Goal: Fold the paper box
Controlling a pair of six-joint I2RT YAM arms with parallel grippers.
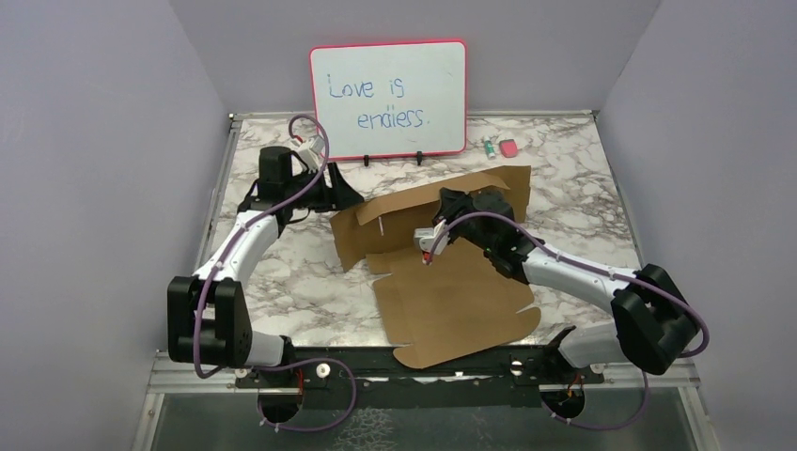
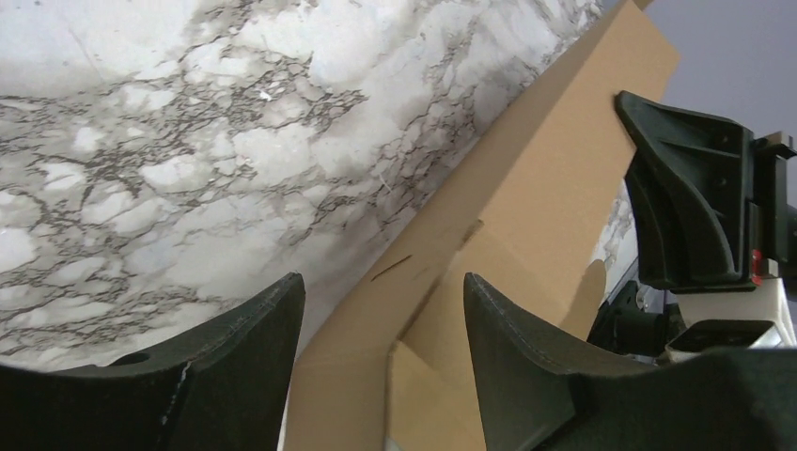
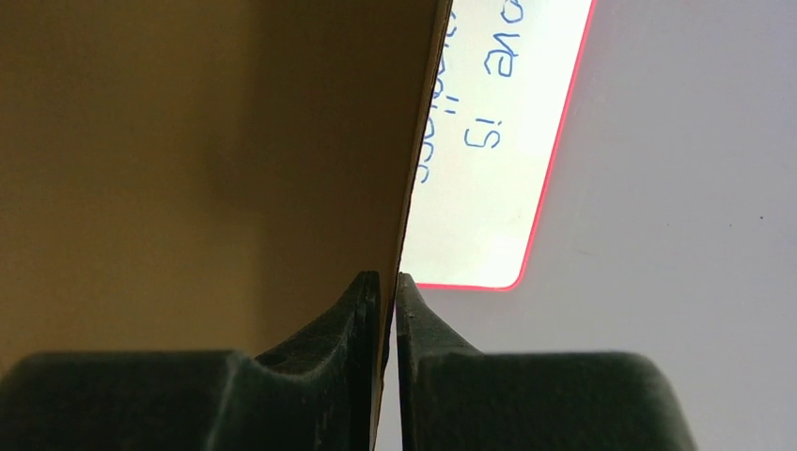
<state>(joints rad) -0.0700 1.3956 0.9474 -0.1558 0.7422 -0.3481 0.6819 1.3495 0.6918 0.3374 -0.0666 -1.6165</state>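
The paper box point(image 1: 451, 301) is a brown die-cut cardboard sheet in the middle of the marble table. Its near panel lies flat and its far panel point(image 1: 395, 214) is tilted up. My right gripper point(image 1: 458, 202) is shut on the raised panel's edge; in the right wrist view the cardboard point(image 3: 188, 141) runs edge-on between the pinched jaws point(image 3: 388, 282). My left gripper point(image 1: 346, 195) stands open at the raised panel's left end. In the left wrist view the cardboard point(image 2: 526, 225) shows just beyond the spread jaws point(image 2: 383, 305), with the right gripper point(image 2: 691, 197) partly in front of it.
A pink-framed whiteboard point(image 1: 388, 99) stands at the table's back edge, also seen as the whiteboard point(image 3: 489, 141) past the cardboard. A pink eraser point(image 1: 508, 147) and a small green-capped item point(image 1: 489, 147) lie to its right. Lilac walls close in both sides.
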